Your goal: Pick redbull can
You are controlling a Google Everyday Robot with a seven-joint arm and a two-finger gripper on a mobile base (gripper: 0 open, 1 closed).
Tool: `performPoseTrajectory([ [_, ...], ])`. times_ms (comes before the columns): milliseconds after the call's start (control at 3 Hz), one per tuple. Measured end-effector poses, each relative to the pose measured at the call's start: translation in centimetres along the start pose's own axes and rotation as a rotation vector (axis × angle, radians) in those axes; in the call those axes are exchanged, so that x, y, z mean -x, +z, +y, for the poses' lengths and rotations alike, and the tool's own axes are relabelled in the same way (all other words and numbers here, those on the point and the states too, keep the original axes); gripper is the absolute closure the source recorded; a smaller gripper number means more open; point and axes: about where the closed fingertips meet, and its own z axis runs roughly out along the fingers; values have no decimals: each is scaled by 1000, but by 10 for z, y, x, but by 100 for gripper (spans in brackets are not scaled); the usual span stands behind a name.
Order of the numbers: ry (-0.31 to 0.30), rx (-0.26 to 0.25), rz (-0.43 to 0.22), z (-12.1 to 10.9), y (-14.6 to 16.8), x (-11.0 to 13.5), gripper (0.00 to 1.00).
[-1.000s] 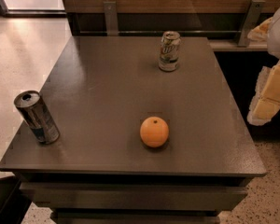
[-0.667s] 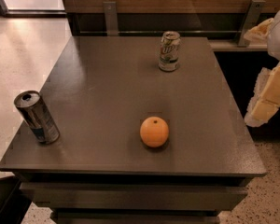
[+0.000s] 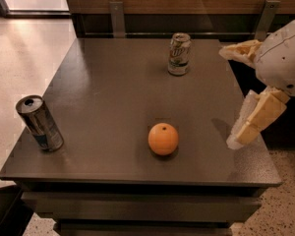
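The redbull can [image 3: 39,123] stands upright at the near left corner of the dark grey table [image 3: 113,92]; it is tall and slim, silver and blue with a dark shiny top. My gripper [image 3: 228,97] hovers over the table's right edge, far to the right of the can. Its two cream fingers are spread wide apart, one finger [image 3: 238,51] up at the back and the other finger [image 3: 253,119] lower at the front. It holds nothing.
A shorter white-and-green soda can [image 3: 179,53] stands at the back middle of the table. An orange [image 3: 163,138] lies near the front middle. A wooden wall with metal brackets runs behind the table. Speckled floor lies left and right.
My gripper has moved a little to the left, further over the table's right edge. The cans and the orange have not moved.
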Motion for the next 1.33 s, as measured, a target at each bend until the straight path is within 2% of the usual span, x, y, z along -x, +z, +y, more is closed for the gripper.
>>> performPoseTrajectory([
  [333, -24, 92, -205, 18, 24, 51, 0],
  [667, -36, 180, -351, 32, 45, 104, 0],
  [1000, -4, 213, -437, 36, 69, 143, 0],
  [1333, 73, 209, -490, 22, 97, 161, 0],
])
